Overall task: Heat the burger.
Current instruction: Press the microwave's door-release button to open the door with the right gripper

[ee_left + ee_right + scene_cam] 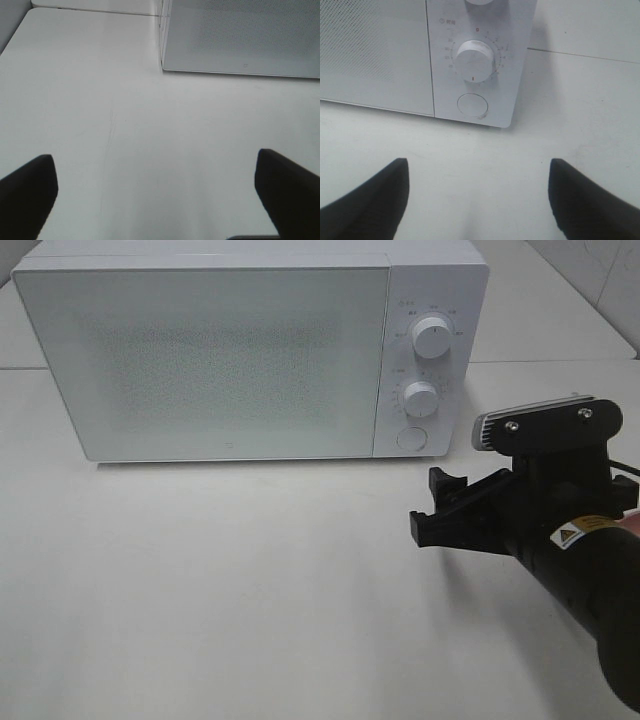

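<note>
The left black two-fingered pincer [154, 155] shows only in its own wrist view. Its jaws stand spread wide over the bare white worktop [200, 590], with nothing between them. It is near the left front corner of the white box-shaped microwave oven [200, 350].

The oven stands at the far side of the worktop, and its wide frosted door [220, 360] is shut. On the control panel at the oven's right end there is an upper round white dial [431, 337], a lower round white dial [421, 398] and, below them, a flat round white button [411, 438].

At the near right, the right black two-fingered pincer [430, 502] hangs above the worktop. It points towards the lower right corner of the oven but stays apart from it. Its jaws are parted widely and hold nothing. Its wrist view looks onto the lower dial and the button.

No view shows the burger, so I cannot tell where it lies.
</note>
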Tool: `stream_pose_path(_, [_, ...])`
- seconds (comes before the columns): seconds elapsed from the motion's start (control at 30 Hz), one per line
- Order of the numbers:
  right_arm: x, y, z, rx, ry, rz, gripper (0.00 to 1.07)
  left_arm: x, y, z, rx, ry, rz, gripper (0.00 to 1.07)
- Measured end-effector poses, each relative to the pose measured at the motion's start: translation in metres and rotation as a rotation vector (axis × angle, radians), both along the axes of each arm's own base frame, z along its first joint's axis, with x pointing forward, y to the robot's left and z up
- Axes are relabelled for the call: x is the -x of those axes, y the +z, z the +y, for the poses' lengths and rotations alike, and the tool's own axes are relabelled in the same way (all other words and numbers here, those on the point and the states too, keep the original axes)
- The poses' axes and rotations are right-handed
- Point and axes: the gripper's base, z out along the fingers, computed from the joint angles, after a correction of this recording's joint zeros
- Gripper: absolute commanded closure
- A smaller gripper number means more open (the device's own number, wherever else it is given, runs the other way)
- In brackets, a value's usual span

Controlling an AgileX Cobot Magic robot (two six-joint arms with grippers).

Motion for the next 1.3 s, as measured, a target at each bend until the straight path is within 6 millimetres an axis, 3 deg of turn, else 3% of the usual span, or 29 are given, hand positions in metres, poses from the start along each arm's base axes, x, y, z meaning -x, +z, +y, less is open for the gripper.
stream_pose_path(0.17, [-0.0032, -0.0045, 0.0092, 0.009, -0.001, 0.004, 0.32, 0.0000, 0.0000, 0.0000, 0.000, 0.000, 0.000, 0.07])
stream_pose_path(0.7, [-0.0051, -0.0049, 0.0089, -0.078, -0.062, 0.005, 0.33, 0.0000, 0.0000, 0.0000, 0.000, 0.000, 0.000, 0.07])
stream_pose_path(0.83, [-0.0056, -0.0037, 0.0085, -0.188, -0.108, -0.001, 0.37, 0.0000, 0.0000, 0.0000, 0.000, 0.000, 0.000, 0.07])
stream_pose_path(1.07, [-0.0057, -0.0035, 0.0084, -0.636, -0.276, 0.029, 0.57, 0.0000, 0.0000, 0.0000, 0.000, 0.000, 0.000, 0.07])
stream_pose_path(1.17, [-0.0057, -0.0035, 0.0083, -0.740, -0.316, 0.037, 0.60, 0.0000, 0.0000, 0.0000, 0.000, 0.000, 0.000, 0.07])
stream_pose_path(1.23, [-0.0057, -0.0035, 0.0083, -0.906, -0.377, 0.049, 0.71, 0.0000, 0.0000, 0.0000, 0.000, 0.000, 0.000, 0.07])
stream_pose_path(1.3, [-0.0057, -0.0035, 0.0083, -0.963, -0.398, 0.054, 0.75, 0.0000, 0.0000, 0.0000, 0.000, 0.000, 0.000, 0.07])
